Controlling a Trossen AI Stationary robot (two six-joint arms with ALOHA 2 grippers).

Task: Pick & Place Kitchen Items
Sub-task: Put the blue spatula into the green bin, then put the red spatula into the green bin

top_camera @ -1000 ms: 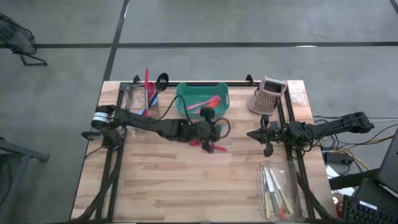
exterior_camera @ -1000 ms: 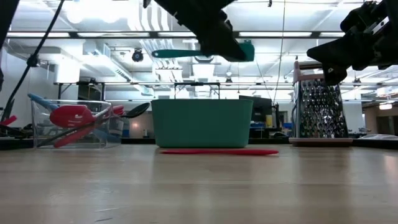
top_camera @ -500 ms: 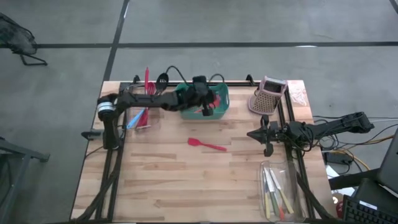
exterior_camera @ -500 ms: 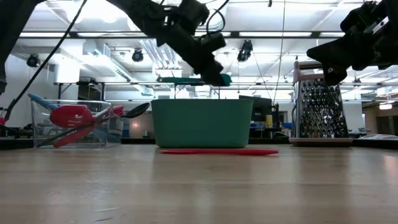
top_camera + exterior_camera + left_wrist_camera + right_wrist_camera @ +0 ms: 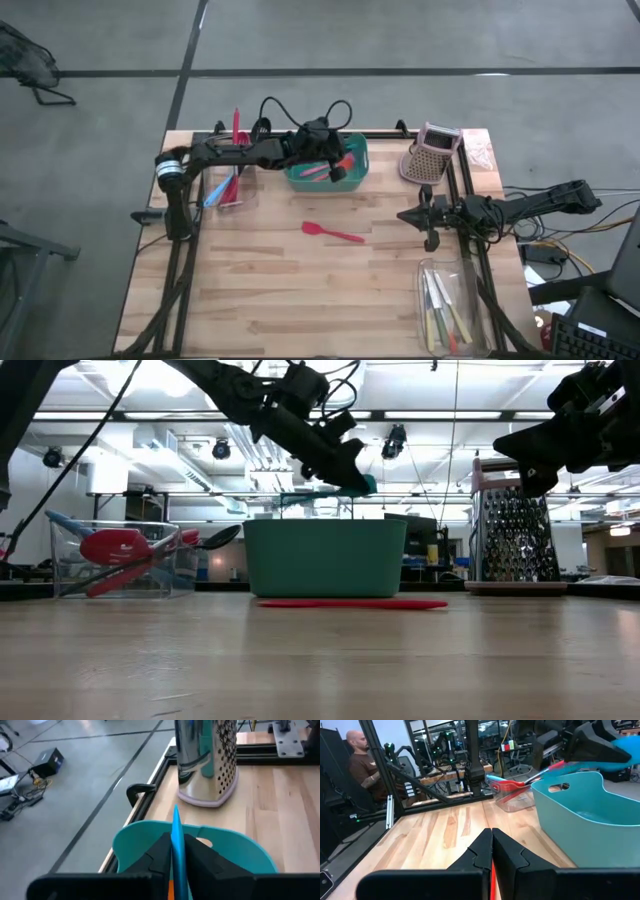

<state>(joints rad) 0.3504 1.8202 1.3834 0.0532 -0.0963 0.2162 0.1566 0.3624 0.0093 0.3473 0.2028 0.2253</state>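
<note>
— So, which step is this?

— Dropping off, I'd say. The left gripper [image 5: 335, 170] hangs over the teal tub [image 5: 355, 145], its fingers clamped on a thin blue spatula [image 5: 177, 851] held edge-on above the rim.

— And next?

— Lower a little, let go inside the tub, then fetch the red spatula [image 5: 333, 233] lying on the table [image 5: 300, 300] just in front of it.

— The other arm?

— The right gripper [image 5: 428, 218] waits near the grater [image 5: 432, 152], fingers pressed together on nothing.

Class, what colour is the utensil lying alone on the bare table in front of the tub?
Red utensil; clearest in the high view.
</note>
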